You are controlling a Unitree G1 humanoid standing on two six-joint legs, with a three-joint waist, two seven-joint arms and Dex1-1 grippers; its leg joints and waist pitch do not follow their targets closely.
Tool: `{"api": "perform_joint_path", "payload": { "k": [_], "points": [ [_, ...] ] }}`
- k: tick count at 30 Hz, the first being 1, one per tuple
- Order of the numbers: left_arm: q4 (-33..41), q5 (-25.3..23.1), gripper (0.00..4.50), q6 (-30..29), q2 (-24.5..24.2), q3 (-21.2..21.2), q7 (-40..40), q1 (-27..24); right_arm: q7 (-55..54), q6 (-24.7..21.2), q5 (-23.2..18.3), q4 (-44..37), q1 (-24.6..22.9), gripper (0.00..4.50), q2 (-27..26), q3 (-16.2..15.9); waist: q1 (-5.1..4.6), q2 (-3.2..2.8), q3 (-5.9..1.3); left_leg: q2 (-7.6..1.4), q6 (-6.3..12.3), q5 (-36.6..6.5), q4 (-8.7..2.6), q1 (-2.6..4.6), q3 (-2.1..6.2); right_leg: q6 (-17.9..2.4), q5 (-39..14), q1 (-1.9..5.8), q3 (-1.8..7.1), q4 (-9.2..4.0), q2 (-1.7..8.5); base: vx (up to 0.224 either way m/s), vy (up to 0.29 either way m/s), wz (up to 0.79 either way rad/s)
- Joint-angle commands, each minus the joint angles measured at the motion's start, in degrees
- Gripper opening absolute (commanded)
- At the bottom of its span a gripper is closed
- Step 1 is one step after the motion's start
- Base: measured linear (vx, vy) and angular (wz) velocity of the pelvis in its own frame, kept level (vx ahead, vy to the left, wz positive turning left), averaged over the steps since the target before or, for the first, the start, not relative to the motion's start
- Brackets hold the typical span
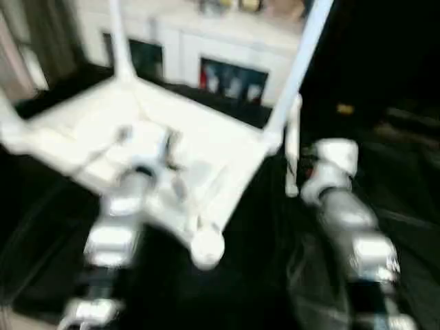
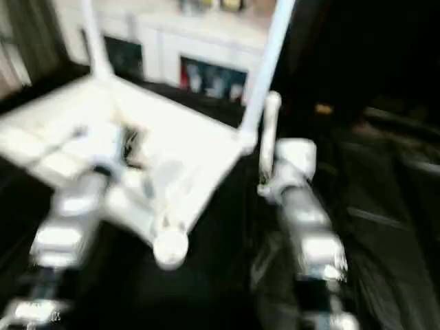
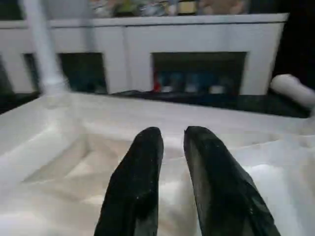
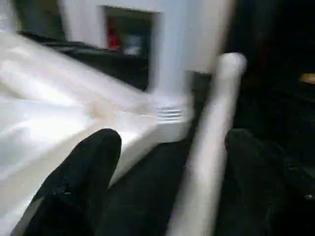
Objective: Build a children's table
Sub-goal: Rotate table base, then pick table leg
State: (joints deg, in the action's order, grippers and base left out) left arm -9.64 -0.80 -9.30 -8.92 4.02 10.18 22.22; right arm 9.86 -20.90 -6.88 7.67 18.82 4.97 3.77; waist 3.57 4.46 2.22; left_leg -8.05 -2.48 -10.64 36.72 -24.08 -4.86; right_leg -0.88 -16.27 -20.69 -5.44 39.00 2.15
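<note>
The white plastic rectangular tabletop (image 1: 172,158) lies upside down on a black surface (image 1: 261,275) at centre left of the head view, ribbed underside up, tilted. Three white tubular legs (image 1: 299,65) rise from its left, far and right corner sockets; the near round corner socket (image 1: 206,249) is bare. The left end effector (image 3: 172,147) hovers over the underside, fingers nearly pressed together. The right end effector (image 4: 172,162) is spread wide around a loose white tubular leg (image 4: 209,137), not gripping it. A white glass-door cabinet (image 3: 197,49) stands behind.
</note>
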Motion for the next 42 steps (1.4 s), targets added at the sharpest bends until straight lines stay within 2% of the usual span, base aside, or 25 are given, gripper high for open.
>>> {"api": "perform_joint_path", "payload": {
  "k": [1, 2, 3, 4, 5, 6, 7, 9, 11, 13, 14, 15, 16, 17, 19, 20, 22, 23, 24, 28, 31, 32, 33, 38, 42],
  "points": [
    [0.53, 0.08, 1.09, -0.55, 0.25, -0.84, 0.16, -0.52, 0.33, -2.12, -1.27, -0.55, 0.32, 3.81, 0.67, 0.90, 0.03, -1.47, -3.80, -6.63, 9.25, 13.21, -4.15, 2.88, 1.95, -6.92, 21.67, 2.94, 3.65, -3.68, 7.70, 0.000, 0.000, 0.00],
    [0.57, -0.04, 1.09, -0.66, 0.20, -0.81, 0.21, -0.62, 0.46, -2.76, -1.90, -0.56, 0.53, 3.81, 0.63, 1.01, 0.34, -1.29, -3.50, -6.14, 8.35, 8.84, -4.52, 2.45, 1.18, -8.60, 19.99, 3.21, 3.82, -4.23, 8.00, -0.056, 0.048, 0.01],
    [0.73, 0.05, 1.09, -0.72, -0.02, -0.93, 0.33, -0.76, 1.53, -3.38, -2.87, -0.47, 0.85, 3.81, 0.64, 1.10, 0.78, -1.39, -3.11, -5.97, 5.71, 0.53, -5.25, 2.58, 0.28, -11.34, 15.09, 3.16, 3.82, -4.98, 8.09, -0.056, 0.048, 0.01],
    [0.91, 0.07, 1.09, -0.72, -0.39, -1.14, 0.59, -0.95, 1.79, -3.66, -3.39, -0.07, 1.34, 3.81, 0.56, 1.51, 0.82, -1.71, -2.85, -6.10, 3.40, -5.50, -5.99, 2.70, -0.23, -12.24, 10.32, 3.37, 3.71, -5.51, 8.05, -0.066, 0.039, 0.03],
    [0.92, 0.23, 1.14, -0.86, -0.57, -1.06, 0.68, -1.06, 1.31, -3.27, -3.11, 1.20, 2.13, 4.07, 0.57, 1.91, 0.85, -1.75, -2.66, -6.20, 2.38, -8.57, -6.31, 3.00, -0.58, -12.23, 7.28, 3.04, 3.65, -5.88, 7.83, -0.072, 0.036, -0.01],
    [0.95, 0.39, 1.14, -1.23, -0.95, -1.10, 1.06, -1.19, 0.49, -2.96, -2.39, 3.15, 3.33, 4.07, 0.69, 2.27, 0.62, -1.85, -1.98, -6.44, -0.45, -15.34, -7.24, 3.35, -0.88, -11.88, -0.81, 2.54, 3.62, -6.37, 7.50, -0.072, 0.036, -0.01],
    [0.98, 0.47, 1.14, -1.50, -1.20, -1.16, 1.35, -1.25, -0.02, -2.85, -1.89, 4.33, 4.04, 4.16, 0.80, 2.42, 0.47, -1.77, -1.56, -6.18, -3.68, -22.05, -7.56, 3.69, -1.21, -10.50, -11.14, 2.21, 3.57, -7.31, 7.67, -0.080, 0.043, -0.07],
    [1.12, 0.72, 1.14, -2.10, -2.18, -1.63, 3.02, -1.46, -1.62, -4.01, 0.29, 8.83, 6.70, 4.37, 1.54, 2.17, 0.30, -1.80, -1.56, -5.92, -6.27, -25.63, -7.68, 3.84, -1.20, -8.06, -19.24, 1.87, 3.80, -8.33, 8.17, -0.082, 0.043, -0.13],
    [1.44, 0.86, 1.14, -3.03, -3.61, -2.30, 5.38, -1.76, -2.94, -4.79, 1.07, 14.47, 10.19, 4.37, 1.94, 2.56, 0.76, -2.26, -1.65, -5.92, -7.11, -25.98, -7.66, 4.16, -1.15, -6.88, -19.69, 1.21, 4.05, -8.59, 8.41, -0.067, 0.023, -0.11],
    [1.64, 1.19, 1.14, -4.05, -5.00, -1.93, 6.97, -2.05, -4.65, -3.57, 1.13, 22.81, 14.97, 4.46, 2.51, 3.58, 0.70, -2.17, -1.75, -5.70, -7.48, -25.93, -7.78, 3.72, -1.08, -6.61, -19.20, 1.26, 4.01, -8.43, 8.48, -0.030, 0.009, -0.05],
    [1.72, 1.42, 1.14, -4.55, -5.63, -1.54, 7.62, -2.16, -5.77, -2.39, 0.95, 27.11, 17.37, 4.46, 2.84, 4.24, 0.82, -2.18, -1.90, -5.73, -7.53, -25.43, -7.65, 3.82, -1.14, -6.97, -18.35, 1.09, 4.01, -8.28, 8.65, 0.000, 0.000, 0.00],
    [1.72, 1.42, 1.14, -4.55, -5.63, -1.54, 7.62, -2.16, -5.77, -2.39, 0.95, 27.11, 17.37, 4.46, 2.84, 4.24, 0.67, -2.11, -1.87, -5.58, -7.15, -23.97, -7.67, 3.53, -1.25, -7.32, -16.80, 1.24, 3.94, -8.11, 8.43, 0.000, 0.000, 0.00],
    [1.84, 1.70, 1.14, -4.97, -6.48, -1.27, 8.59, -2.34, -6.66, -1.42, 0.86, 31.57, 19.64, 4.46, 3.27, 4.77, 1.18, -2.24, -1.95, -5.74, -6.80, -22.88, -7.59, 3.76, -1.57, -7.38, -14.95, 0.95, 4.06, -8.12, 8.45, 0.000, 0.000, 0.00],
    [1.94, 1.85, 1.14, -5.24, -7.01, -1.14, 9.24, -2.46, -7.20, -0.97, 0.62, 34.13, 20.93, 4.46, 3.59, 4.98, 1.10, -2.21, -1.94, -5.69, -6.61, -22.41, -7.52, 3.83, -1.67, -7.70, -14.05, 0.79, 4.13, -7.95, 8.31, 0.000, 0.000, 0.00],
    [2.77, 2.79, 1.47, -6.91, -8.11, -0.84, 10.56, -2.70, -8.00, 0.00, 0.45, 38.40, 23.05, 4.50, 4.24, 5.30, 1.52, -2.11, -2.18, -5.68, -5.95, -20.65, -7.39, 3.69, -1.87, -8.56, -12.55, 0.96, 4.10, -7.59, 8.48, 0.000, 0.000, 0.00],
    [4.46, 4.20, 1.51, -9.48, -9.72, -0.46, 12.53, -3.12, -8.17, 1.79, 0.19, 44.51, 26.09, 4.50, 5.02, 5.92, 1.84, -1.86, -2.30, -5.56, -5.06, -17.94, -7.36, 3.38, -2.20, -8.92, -9.79, 1.24, 4.15, -7.53, 8.33, 0.000, 0.000, 0.00],
    [6.11, 4.95, 1.61, -11.49, -11.26, -0.26, 13.87, -3.48, -7.60, 3.45, 0.08, 49.87, 28.92, 4.50, 5.48, 6.81, 2.08, -1.80, -2.78, -5.38, -3.70, -12.48, -6.99, 2.61, -2.53, -10.21, -3.89, 1.85, 4.03, -6.65, 8.31, 0.000, 0.000, 0.00],
    [7.08, 5.19, 1.75, -12.40, -11.91, -0.13, 14.34, -3.66, -7.19, 4.41, 0.07, 52.71, 30.46, 4.50, 5.61, 7.33, 2.31, -2.06, -3.04, -5.39, -2.46, -8.13, -6.60, 2.68, -2.90, -10.80, 2.32, 1.71, 3.93, -5.99, 7.90, 0.000, 0.000, 0.00],
    [8.20, 5.53, 1.92, -13.34, -12.35, 0.08, 14.67, -3.89, -6.84, 4.83, 0.02, 54.42, 31.47, 4.50, 5.69, 7.60, 2.43, -2.28, -3.15, -5.48, -1.69, -6.25, -6.43, 2.69, -3.11, -11.80, 6.48, 1.61, 3.78, -5.48, 7.71, 0.000, 0.000, 0.00],
    [12.42, 6.56, 2.14, -17.15, -14.05, 0.26, 16.41, -5.21, -8.18, 5.74, 0.62, 59.02, 33.96, 4.50, 6.14, 7.82, 3.21, -2.32, -3.46, -5.47, 0.85, -1.71, -5.86, 2.75, -3.58, -13.18, 14.53, 1.62, 3.59, -4.71, 7.18, 0.000, 0.000, 0.00],
    [16.96, 8.68, 2.46, -20.64, -16.34, -0.63, 19.62, -6.92, -7.46, 5.62, 1.07, 62.52, 35.36, 4.50, 6.24, 7.41, 3.36, -2.40, -3.17, -5.72, 0.22, -4.95, -6.08, 2.89, -3.69, -13.50, 10.20, 1.42, 3.58, -4.97, 7.36, 0.000, 0.000, 0.00],
    [18.33, 9.45, 2.46, -21.55, -17.05, -0.82, 20.65, -7.46, -6.74, 5.35, 0.98, 63.20, 35.57, 4.50, 6.16, 7.36, 3.35, -2.00, -3.05, -5.74, 0.05, -5.90, -6.19, 2.94, -3.78, -13.47, 8.69, 1.39, 3.59, -5.13, 7.34, 0.000, 0.000, 0.00],
    [19.76, 10.49, 2.57, -22.45, -17.90, -1.03, 22.10, -7.85, -6.02, 5.07, 1.19, 64.09, 35.81, 4.50, 6.13, 7.25, 3.46, -2.29, -2.82, -5.75, -0.62, -7.56, -6.38, 2.96, -3.78, -13.07, 5.95, 1.24, 3.65, -5.40, 7.30, 0.000, 0.000, 0.00],
    [22.40, 12.91, 3.03, -23.63, -19.57, -1.16, 25.38, -8.36, -5.54, 4.45, 1.50, 65.74, 36.15, 4.50, 6.20, 7.48, 3.88, -2.38, -2.51, -5.95, -3.55, -13.13, -6.90, 3.37, -3.78, -11.44, -1.99, 0.78, 3.86, -5.94, 7.42, 0.000, 0.000, 0.00],
    [26.14, 15.87, 3.27, -26.95, -21.82, -1.25, 28.70, -9.48, -5.62, 3.94, 1.67, 67.61, 36.17, 4.11, 6.26, 7.75, 4.02, -2.61, -2.40, -5.90, -5.18, -16.16, -7.13, 3.36, -3.65, -10.23, -5.69, 0.46, 3.95, -6.21, 7.49, 0.000, 0.000, 0.00]
  ]
}}
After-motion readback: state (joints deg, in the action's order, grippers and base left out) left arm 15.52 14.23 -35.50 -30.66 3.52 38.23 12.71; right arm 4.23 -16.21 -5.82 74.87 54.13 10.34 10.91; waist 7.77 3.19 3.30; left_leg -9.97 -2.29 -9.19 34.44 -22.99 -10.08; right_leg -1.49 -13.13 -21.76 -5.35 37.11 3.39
